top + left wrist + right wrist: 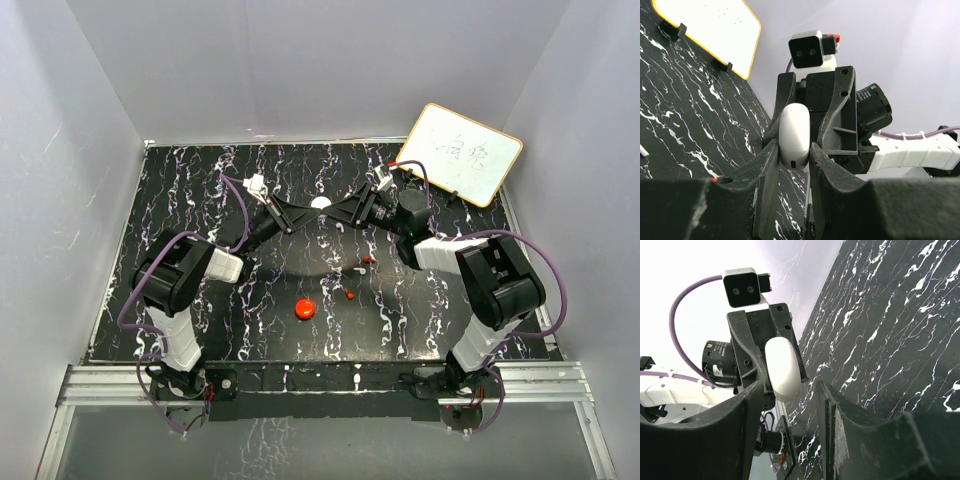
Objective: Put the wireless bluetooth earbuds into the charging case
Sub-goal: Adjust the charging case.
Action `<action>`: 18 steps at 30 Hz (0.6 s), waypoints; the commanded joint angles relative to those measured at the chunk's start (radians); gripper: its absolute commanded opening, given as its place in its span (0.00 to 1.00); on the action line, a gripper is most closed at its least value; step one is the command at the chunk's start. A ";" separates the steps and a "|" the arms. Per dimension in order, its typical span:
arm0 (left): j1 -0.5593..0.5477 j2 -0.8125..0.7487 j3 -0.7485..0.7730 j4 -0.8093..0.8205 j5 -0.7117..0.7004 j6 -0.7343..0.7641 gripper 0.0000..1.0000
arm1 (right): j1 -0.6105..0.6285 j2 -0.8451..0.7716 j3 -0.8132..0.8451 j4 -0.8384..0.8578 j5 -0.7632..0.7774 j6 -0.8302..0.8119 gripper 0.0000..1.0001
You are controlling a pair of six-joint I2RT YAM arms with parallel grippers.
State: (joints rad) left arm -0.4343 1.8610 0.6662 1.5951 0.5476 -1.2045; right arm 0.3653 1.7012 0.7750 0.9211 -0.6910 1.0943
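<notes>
The left gripper (794, 159) is pinched tight across the narrow sides of the charging case (794, 131), holding it in the air over the middle of the counter (180, 200), somewhat toward the far edge. The case is a smooth, rounded white shell. It is probably light and hard, and slick enough to squirm out of a loose pinch, so the flat flanks are the place to clamp it.

Nearer the front edge a red puck (305, 308) lies on the counter. Just right of it, well below and apart from both grippers, are two small red things (350, 295) (368, 260). A pale speck between them may be a white earbud, but against the white veining I cannot tell. They look tiny, glossy and liable to roll or flick away, so each wants a gentle pinch across its fattest part.

The right gripper (790, 387) faces the left one from the other end of the case. It stands part-open: one finger lies against the shell, the other stands clear, so it grips nothing.
</notes>
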 commanded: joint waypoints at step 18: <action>-0.004 -0.059 0.018 0.190 0.062 -0.056 0.00 | -0.031 -0.049 -0.018 0.153 -0.015 0.034 0.27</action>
State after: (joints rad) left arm -0.4343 1.8530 0.6666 1.5944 0.5957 -1.2476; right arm 0.3382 1.6966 0.7647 0.9916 -0.6960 1.1202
